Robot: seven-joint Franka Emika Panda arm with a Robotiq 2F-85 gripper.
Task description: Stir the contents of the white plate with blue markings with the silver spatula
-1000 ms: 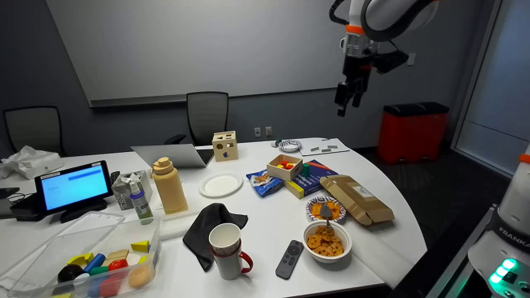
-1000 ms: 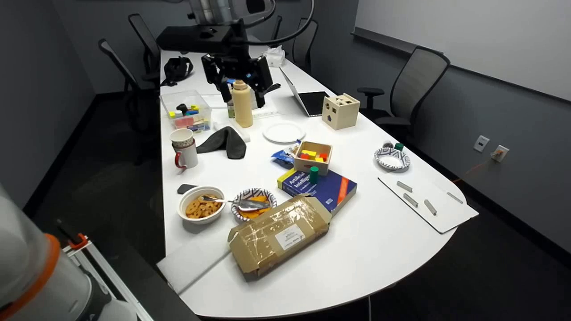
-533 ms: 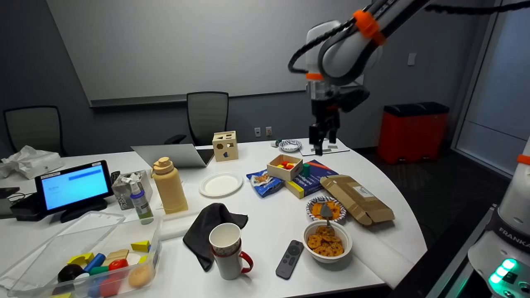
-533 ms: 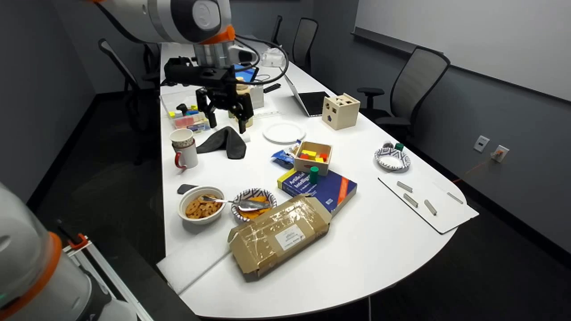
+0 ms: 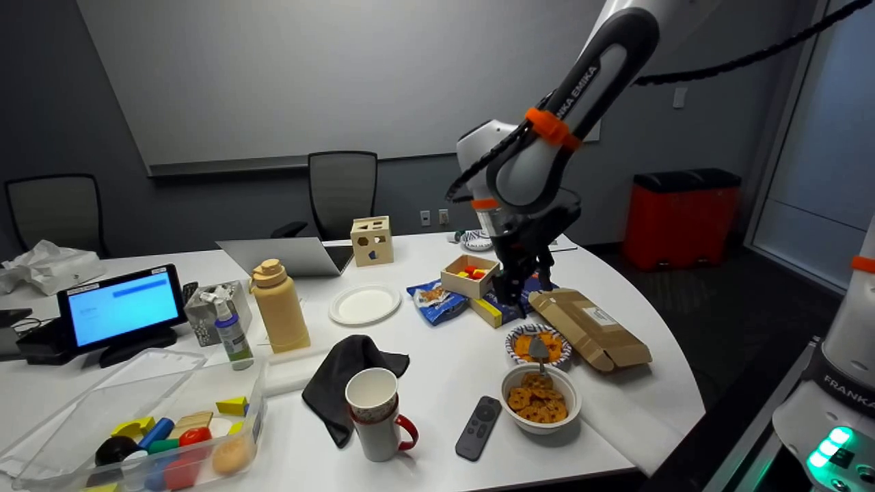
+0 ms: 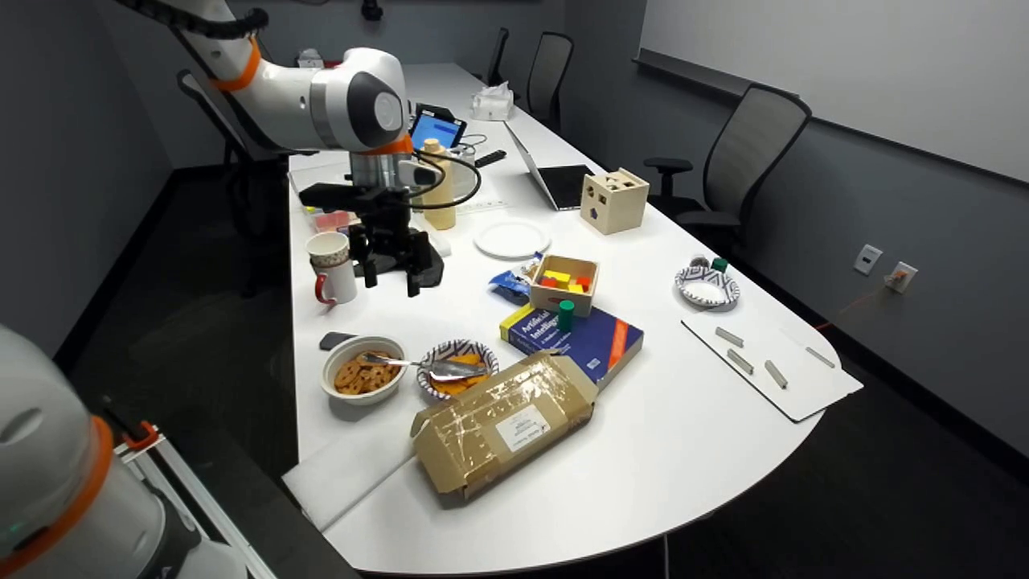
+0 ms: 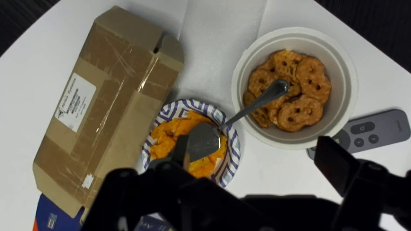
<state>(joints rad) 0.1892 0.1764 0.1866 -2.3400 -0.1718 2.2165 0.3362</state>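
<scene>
The white plate with blue markings (image 7: 231, 170) holds orange chips and shows in both exterior views (image 5: 511, 347) (image 6: 429, 359). The silver spatula (image 7: 204, 142) lies across it. Its flat blade rests over the chips and its thin handle reaches over the white bowl (image 7: 348, 96) of brown crackers. The spatula also shows in both exterior views (image 5: 538, 349) (image 6: 456, 370). My gripper (image 7: 255, 147) is open and empty above the table, and in both exterior views (image 5: 528, 295) (image 6: 391, 283) it hangs higher than the plate. In the wrist view one finger covers part of the plate and blade.
A cardboard box (image 7: 106, 106) lies beside the plate, with a blue book (image 6: 583, 338) and a wooden box of blocks (image 6: 563, 299) behind. A grey remote (image 7: 379, 128), a mug (image 5: 379, 430) and a black cloth (image 5: 352, 372) are nearby. Another patterned plate (image 6: 727, 301) stands farther off.
The arm and open gripper have come down a long way from high above the table toward the plate and bowl. The spatula, plate and bowl have not moved.
</scene>
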